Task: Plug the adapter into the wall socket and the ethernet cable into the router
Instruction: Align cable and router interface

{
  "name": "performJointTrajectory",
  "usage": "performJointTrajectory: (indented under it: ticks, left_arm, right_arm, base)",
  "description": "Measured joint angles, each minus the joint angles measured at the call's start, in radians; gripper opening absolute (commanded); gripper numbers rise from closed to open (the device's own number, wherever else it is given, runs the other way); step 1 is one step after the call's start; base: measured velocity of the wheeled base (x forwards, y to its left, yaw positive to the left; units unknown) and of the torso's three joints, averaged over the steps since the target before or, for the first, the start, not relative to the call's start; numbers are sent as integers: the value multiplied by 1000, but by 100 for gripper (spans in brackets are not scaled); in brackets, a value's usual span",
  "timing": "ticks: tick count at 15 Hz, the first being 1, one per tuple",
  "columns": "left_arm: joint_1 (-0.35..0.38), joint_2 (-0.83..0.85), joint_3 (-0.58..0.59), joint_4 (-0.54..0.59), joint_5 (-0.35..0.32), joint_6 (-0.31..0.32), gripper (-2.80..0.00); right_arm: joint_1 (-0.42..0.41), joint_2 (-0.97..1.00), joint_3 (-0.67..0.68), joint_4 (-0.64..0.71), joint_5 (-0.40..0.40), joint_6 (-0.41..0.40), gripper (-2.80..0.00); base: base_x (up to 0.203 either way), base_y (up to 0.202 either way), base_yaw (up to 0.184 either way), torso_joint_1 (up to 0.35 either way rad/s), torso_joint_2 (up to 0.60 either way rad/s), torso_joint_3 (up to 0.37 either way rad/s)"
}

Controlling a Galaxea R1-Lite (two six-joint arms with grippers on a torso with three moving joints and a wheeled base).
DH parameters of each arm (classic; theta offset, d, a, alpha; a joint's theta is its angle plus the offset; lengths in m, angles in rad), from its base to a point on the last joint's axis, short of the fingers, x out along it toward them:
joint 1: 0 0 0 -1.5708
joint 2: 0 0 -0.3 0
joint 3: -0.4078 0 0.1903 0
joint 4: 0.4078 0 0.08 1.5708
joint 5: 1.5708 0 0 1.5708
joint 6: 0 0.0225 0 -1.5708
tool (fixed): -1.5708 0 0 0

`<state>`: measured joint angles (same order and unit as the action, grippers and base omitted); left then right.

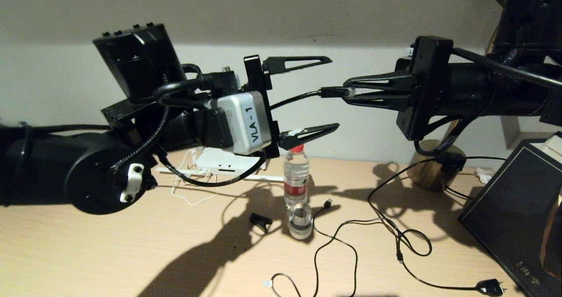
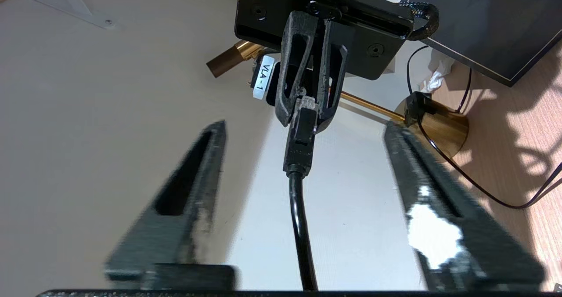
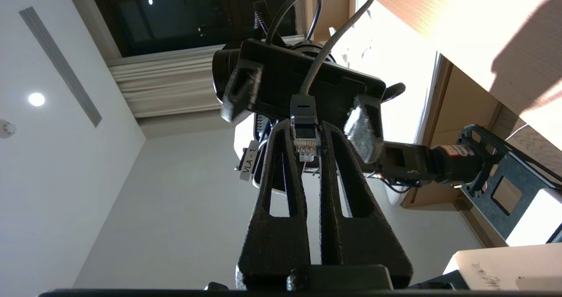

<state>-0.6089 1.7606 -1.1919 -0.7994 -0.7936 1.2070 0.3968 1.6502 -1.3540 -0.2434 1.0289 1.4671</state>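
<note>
Both my arms are raised above the wooden desk (image 1: 131, 244), and the two grippers face each other in the air. My right gripper (image 1: 351, 94) is clenched on the ethernet cable (image 1: 294, 98): its fingers pinch the clear-tipped connector (image 3: 304, 139), and the black cable runs from there back between the fingers of my left gripper (image 1: 333, 92). The left gripper is released; one finger (image 1: 303, 62) stands above the cable and the other (image 1: 314, 133) below it, and neither touches it.

The router (image 1: 219, 161) lies flat on the desk near the wall, behind my left forearm, which hides most of it. Thin white cord (image 1: 189, 196) lies loose in front of it. I cannot see the adapter or the wall socket clearly in any view.

Below the open left gripper stands a clear water bottle (image 1: 296, 187) with a red cap, upright. Just beside its base lies a small black clip (image 1: 261, 221). A thin black cable (image 1: 342, 244) loops across the desk in front of the bottle, and another black cord (image 1: 412, 244) ends in a black plug (image 1: 489, 287) near the front edge. A brass lamp base (image 1: 434, 165) stands near the wall on my right, and a dark flat box (image 1: 513, 200) lies beside it.
</note>
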Motion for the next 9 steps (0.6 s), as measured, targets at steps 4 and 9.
performJointTrajectory:
  ticks: [4,9]
  left_arm:
    - [0,6,-3,0,0,0,0]
    - [1,8,-3,0,0,0,-280]
  right_arm:
    - [0,-6,2,0,0,0,-280]
    - [0,-7,7,-1,0,-1,-280]
  base:
    - [0,0,0,0,0,0]
    - [0,0,0,0,0,0]
